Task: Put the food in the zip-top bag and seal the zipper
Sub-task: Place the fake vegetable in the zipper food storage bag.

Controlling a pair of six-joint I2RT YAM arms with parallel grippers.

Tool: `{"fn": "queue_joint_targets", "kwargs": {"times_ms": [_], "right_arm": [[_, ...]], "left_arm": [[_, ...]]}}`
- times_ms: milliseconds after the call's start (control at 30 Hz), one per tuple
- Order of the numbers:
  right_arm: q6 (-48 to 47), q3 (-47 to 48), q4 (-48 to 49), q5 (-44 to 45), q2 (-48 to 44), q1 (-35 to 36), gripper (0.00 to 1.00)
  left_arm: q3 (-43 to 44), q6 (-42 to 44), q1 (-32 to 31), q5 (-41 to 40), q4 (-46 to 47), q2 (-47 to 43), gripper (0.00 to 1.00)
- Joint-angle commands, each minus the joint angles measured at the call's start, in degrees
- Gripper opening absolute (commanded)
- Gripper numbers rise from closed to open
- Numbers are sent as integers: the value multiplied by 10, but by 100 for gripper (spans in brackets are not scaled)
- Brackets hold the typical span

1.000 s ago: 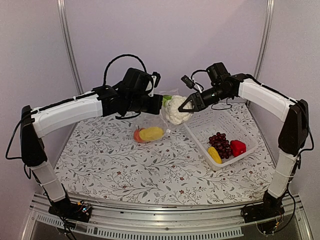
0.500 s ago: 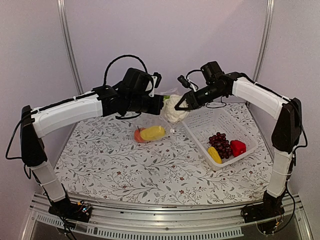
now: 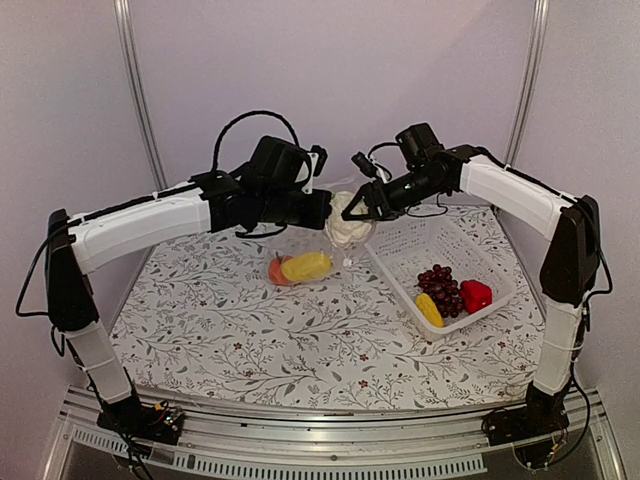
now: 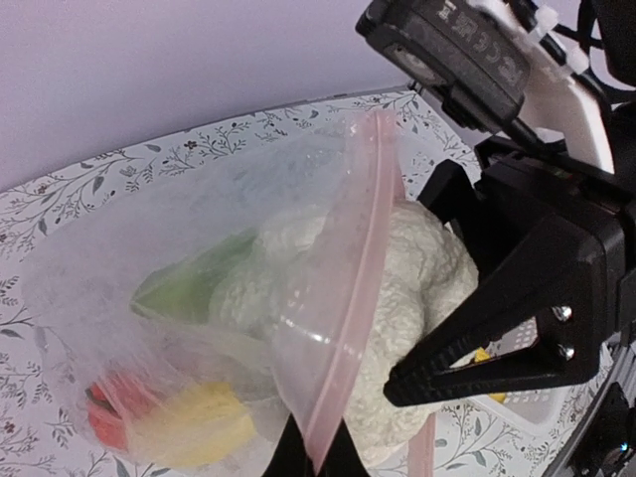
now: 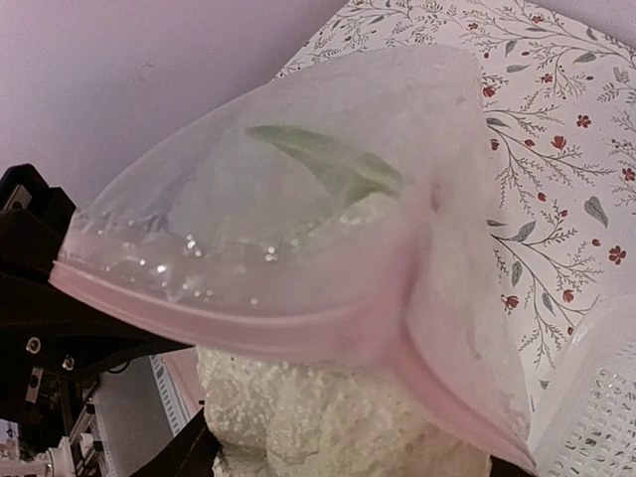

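The clear zip-top bag point(image 4: 189, 219) hangs with its mouth held up. My left gripper point(image 4: 318, 453) is shut on the pink zipper point(image 4: 366, 234) strip. The white cauliflower point(image 4: 422, 283) sits in the bag's mouth, its green leaf point(image 5: 328, 164) inside. My right gripper point(image 5: 348, 462) stands open, its fingers point(image 4: 497, 338) on either side of the cauliflower's rear end. A yellow piece point(image 3: 305, 266) and an orange piece point(image 3: 275, 270) lie at the bag's bottom. Grapes point(image 3: 440, 282), another yellow piece point(image 3: 428, 308) and a red piece point(image 3: 476, 295) lie in the basket.
The white lattice basket point(image 3: 420, 240) stands on the flowered table cloth point(image 3: 250, 340) just right of the bag, under my right arm. Both arms meet above the table's far middle, close to the back wall point(image 3: 330, 80).
My right gripper has carried the cauliflower left and down into the bag's mouth, and its jaws have spread wider. My left gripper has kept its hold on the zipper strip.
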Motion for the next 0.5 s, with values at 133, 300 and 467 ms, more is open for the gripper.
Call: {"fn": "queue_joint_targets", "kwargs": {"times_ms": [133, 300, 467], "right_arm": [[4, 52, 29, -1, 29, 22, 79], [-37, 58, 16, 1, -19, 23, 99], [-102, 57, -6, 63, -83, 21, 99]], "left_arm": [[4, -22, -5, 16, 20, -8, 0], [-18, -35, 14, 11, 29, -33, 0], [-25, -32, 39, 13, 21, -42, 0]]}}
